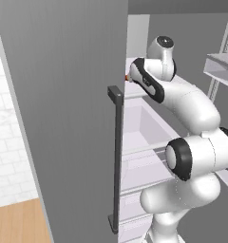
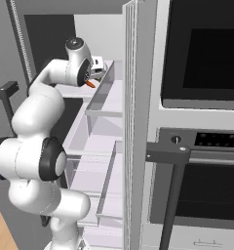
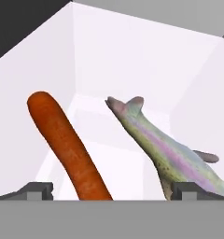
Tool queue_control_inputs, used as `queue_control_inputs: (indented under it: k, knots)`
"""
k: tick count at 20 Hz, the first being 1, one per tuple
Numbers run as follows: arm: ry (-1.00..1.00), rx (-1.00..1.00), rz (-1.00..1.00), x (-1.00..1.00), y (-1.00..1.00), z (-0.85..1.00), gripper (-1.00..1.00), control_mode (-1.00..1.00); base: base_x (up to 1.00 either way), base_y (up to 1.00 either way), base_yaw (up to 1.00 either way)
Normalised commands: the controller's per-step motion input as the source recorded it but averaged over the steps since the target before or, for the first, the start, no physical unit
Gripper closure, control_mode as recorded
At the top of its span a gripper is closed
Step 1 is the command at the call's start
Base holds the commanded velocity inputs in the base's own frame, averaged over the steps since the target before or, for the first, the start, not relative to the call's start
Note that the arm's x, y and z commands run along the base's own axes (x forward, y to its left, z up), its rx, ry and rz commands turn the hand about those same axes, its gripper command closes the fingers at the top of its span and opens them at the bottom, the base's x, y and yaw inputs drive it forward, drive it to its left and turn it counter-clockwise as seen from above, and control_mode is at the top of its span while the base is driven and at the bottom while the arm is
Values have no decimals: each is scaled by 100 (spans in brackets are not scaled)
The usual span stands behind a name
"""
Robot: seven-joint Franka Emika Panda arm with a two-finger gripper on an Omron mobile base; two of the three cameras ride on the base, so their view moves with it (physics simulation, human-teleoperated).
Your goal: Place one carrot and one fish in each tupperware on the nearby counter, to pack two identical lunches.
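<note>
An orange carrot [image 3: 67, 144] lies on the white floor of a fridge compartment, running from the lower middle up to the left. A silvery, speckled fish [image 3: 165, 151] lies to its right, tail pointing away from me. My gripper [image 3: 115, 192] is open just in front of them, one fingertip [image 3: 38, 190] left of the carrot and the other by the fish's head end; nothing is held. In the right base view the carrot [image 2: 91, 84] peeks out below the hand. The tupperware and the counter are out of view.
The arm reaches into an open fridge with white shelves and drawers [image 1: 139, 128]. The grey fridge door [image 1: 63, 118], with its dark vertical handle [image 1: 117, 156], stands close on the left. A wall oven [image 2: 202, 49] and its bar handle [image 2: 170, 155] are on the right.
</note>
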Motion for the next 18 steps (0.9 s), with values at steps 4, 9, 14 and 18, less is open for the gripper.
queue_control_inputs:
  k: [4,9,14,18]
  knots:
    - [1,0,0,12,14,-16,-100,-100,0,0,0]
    - [1,0,0,5,13,-13,-100,-100,0,0,0]
    - [8,0,2,35,0,-35,-100,-100,0,0,0]
    - [17,0,3,21,1,-65,-100,-100,0,0,0]
